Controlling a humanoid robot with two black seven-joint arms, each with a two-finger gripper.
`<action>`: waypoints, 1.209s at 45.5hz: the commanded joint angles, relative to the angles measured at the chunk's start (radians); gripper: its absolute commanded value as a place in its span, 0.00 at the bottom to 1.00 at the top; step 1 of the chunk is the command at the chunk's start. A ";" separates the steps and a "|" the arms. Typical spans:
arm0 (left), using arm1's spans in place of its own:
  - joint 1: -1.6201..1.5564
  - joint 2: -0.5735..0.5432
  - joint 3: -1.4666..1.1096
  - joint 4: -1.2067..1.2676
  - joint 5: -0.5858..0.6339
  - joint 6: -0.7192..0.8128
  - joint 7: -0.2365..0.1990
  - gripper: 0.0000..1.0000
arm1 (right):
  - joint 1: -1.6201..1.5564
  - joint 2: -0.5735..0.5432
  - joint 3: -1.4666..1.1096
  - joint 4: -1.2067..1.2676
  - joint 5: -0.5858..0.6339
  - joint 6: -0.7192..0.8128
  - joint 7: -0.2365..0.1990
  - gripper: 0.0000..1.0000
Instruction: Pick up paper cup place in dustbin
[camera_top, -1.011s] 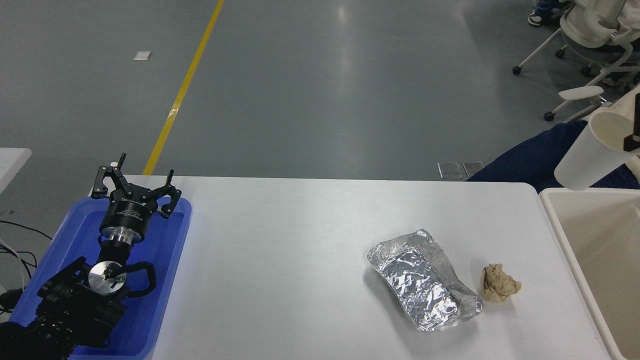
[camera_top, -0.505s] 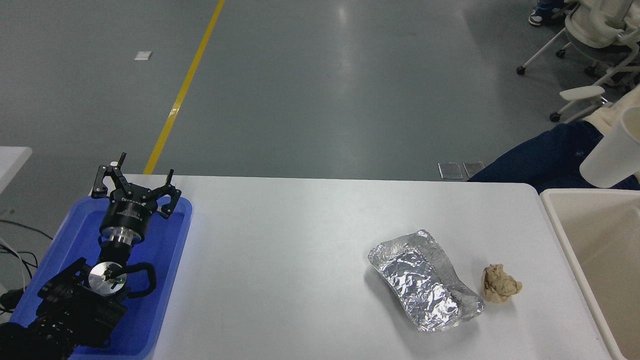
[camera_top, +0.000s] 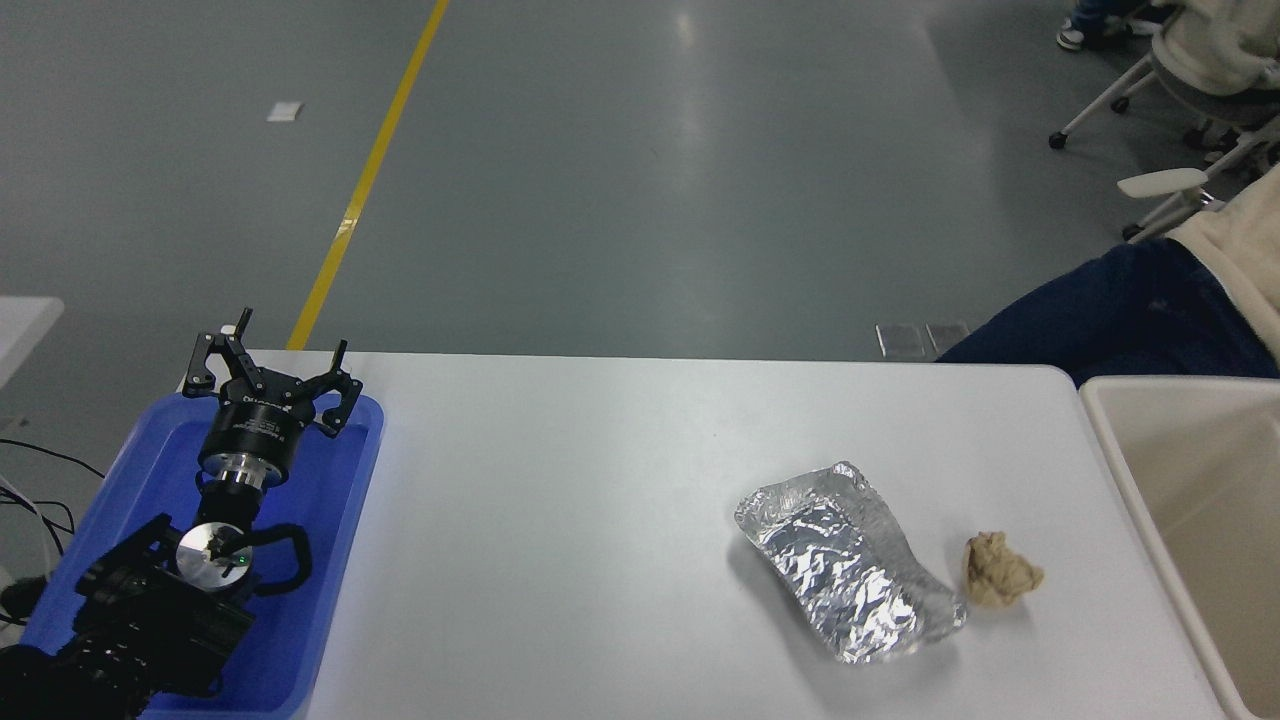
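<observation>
White cup gone from the right edge where it hung a moment ago, now out of sight, its pointing untellable, cream bin (camera_top: 1105, 430) open-topped at the counter (camera_top: 600, 480) right end, long axis running near to far, left tool (camera_top: 268, 375) parked over blue tray (camera_top: 330, 560), fingers spread apart, foil tray (camera_top: 845, 575) and paper ball (camera_top: 1000, 582) unmoved.

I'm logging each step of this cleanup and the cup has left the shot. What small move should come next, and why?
Probably bring the right arm back into view over the dustbin before releasing anything. The paper cup and the right gripper are both out of view, so whether the cup is over the bin cannot be checked. The left gripper sits parked above the blue tray.
</observation>
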 joint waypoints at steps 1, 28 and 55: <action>0.000 0.000 0.000 -0.001 -0.001 0.000 0.000 1.00 | -0.394 0.035 0.221 -0.178 0.054 -0.240 -0.013 0.00; 0.000 0.000 0.000 0.001 -0.001 0.000 0.000 1.00 | -0.848 0.277 0.454 -0.601 0.057 -0.244 -0.209 0.00; 0.000 0.000 0.000 0.001 -0.001 0.000 0.000 1.00 | -0.893 0.326 0.496 -0.661 0.054 -0.482 -0.232 0.89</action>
